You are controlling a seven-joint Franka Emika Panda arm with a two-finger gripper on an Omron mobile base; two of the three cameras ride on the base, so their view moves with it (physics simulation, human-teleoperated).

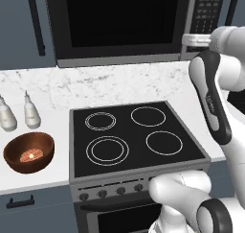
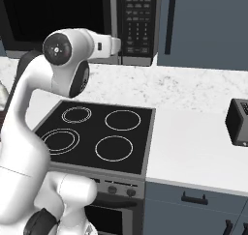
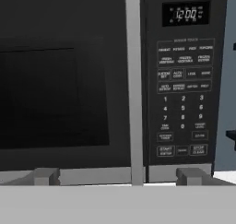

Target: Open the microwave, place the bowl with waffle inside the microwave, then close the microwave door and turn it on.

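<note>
One microwave [image 1: 119, 23]: mounted above the marble counter [image 1: 95, 86], its microwave door [image 3: 64, 80] shut, keypad [image 3: 183, 98] to the right.
Stove [image 1: 134, 136]: below it.
Gripper [image 3: 117, 176]: jaws spread wide, empty, facing the door's right edge.
Bowl with waffle [image 1: 28, 152]: on the counter left of the stove, near two white bottles [image 1: 31, 110].

Glossy black glass, matt grey trim, veined white stone.

The microwave door [image 3: 64, 80] looks like dark smooth glass in a matt silver-grey frame; the keypad [image 3: 183, 98] is matt black plastic. The stove [image 1: 134, 136] has a smooth glassy black top. The worktop [image 2: 193, 147] looks like polished white marble. The bowl [image 1: 28, 152] looks like reddish-brown wood.
</note>
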